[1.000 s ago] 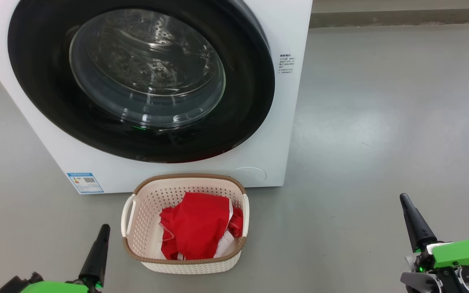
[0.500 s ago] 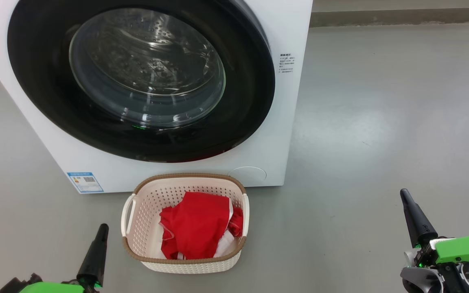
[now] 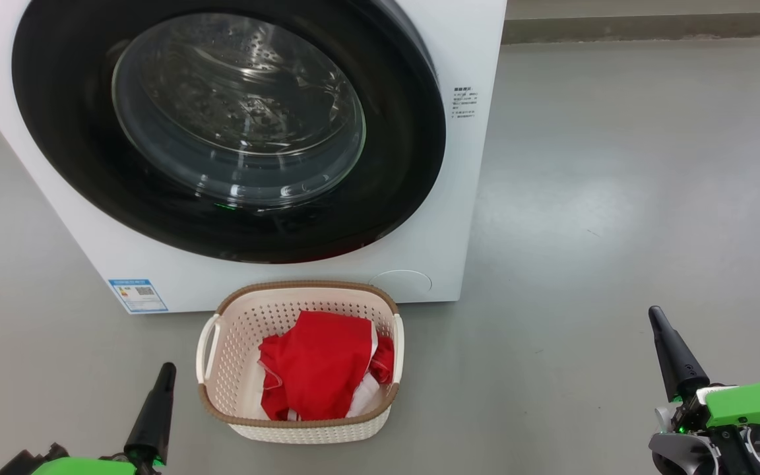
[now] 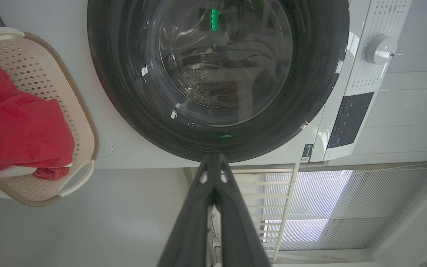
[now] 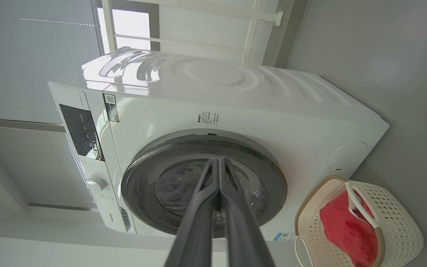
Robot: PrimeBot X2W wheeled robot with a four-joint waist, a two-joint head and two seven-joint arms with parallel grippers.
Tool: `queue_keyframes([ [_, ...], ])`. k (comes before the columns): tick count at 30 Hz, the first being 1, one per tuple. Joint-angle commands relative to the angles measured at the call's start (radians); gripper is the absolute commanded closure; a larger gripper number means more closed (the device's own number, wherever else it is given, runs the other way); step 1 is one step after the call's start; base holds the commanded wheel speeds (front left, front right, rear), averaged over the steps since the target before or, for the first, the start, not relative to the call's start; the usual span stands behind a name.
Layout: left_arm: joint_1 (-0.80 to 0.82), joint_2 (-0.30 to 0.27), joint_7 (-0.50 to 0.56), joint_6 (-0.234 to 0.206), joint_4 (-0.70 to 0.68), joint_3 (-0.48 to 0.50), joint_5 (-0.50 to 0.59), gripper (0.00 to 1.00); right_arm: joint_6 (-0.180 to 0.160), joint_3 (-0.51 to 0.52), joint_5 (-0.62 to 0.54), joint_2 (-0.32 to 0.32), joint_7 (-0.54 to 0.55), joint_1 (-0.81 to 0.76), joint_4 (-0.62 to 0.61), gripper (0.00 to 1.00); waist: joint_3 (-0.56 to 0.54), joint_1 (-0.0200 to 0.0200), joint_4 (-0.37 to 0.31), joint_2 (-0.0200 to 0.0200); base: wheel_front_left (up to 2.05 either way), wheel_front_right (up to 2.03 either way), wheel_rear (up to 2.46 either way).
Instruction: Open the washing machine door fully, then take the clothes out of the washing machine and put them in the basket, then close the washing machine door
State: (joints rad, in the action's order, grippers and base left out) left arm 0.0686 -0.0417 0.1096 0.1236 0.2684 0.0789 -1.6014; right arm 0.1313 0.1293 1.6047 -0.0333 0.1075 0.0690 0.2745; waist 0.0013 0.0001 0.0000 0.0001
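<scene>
The white washing machine (image 3: 459, 198) stands ahead with its round black-rimmed door (image 3: 228, 125) shut flat against the front; the steel drum shows through the glass. On the floor in front sits the cream basket (image 3: 301, 432), with the red and white clothes (image 3: 317, 373) lying inside. My left gripper (image 3: 167, 367) is shut and empty at the lower left, just left of the basket. Far off at the lower right, my right gripper (image 3: 652, 311) is shut and empty too. Each wrist view shows its own gripper (image 4: 213, 157) (image 5: 218, 159) with fingers pressed together, the door (image 4: 217, 74) (image 5: 202, 185) beyond.
Grey floor (image 3: 617, 198) spreads to the right of the machine. A blue label (image 3: 137, 295) sits on the machine's lower left front. The control panel (image 4: 347, 118) with its knob is on the machine's top strip. White window blinds (image 5: 20, 55) stand behind the machine.
Both grippers have barely shifted since a second ago; over the last half second nothing moves.
</scene>
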Motion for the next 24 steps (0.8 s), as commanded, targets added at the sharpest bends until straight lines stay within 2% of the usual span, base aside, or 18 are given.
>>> queue_keyframes([
  [1, 0.044, -0.009, 0.005, 0.007, -0.019, 0.036, -0.006, 1.00, -0.001, -0.014, 0.003, -0.017, 0.007, 0.044, -0.026, 1.00, 0.000, 0.0000, 0.000, -0.0001, 0.00, 0.00, 0.00],
  [24, 0.044, -0.009, 0.004, 0.007, -0.019, 0.036, -0.006, 1.00, -0.001, -0.014, 0.003, -0.017, 0.007, 0.044, -0.026, 1.00, 0.000, 0.0000, 0.000, -0.0001, 0.00, 0.00, 0.00],
])
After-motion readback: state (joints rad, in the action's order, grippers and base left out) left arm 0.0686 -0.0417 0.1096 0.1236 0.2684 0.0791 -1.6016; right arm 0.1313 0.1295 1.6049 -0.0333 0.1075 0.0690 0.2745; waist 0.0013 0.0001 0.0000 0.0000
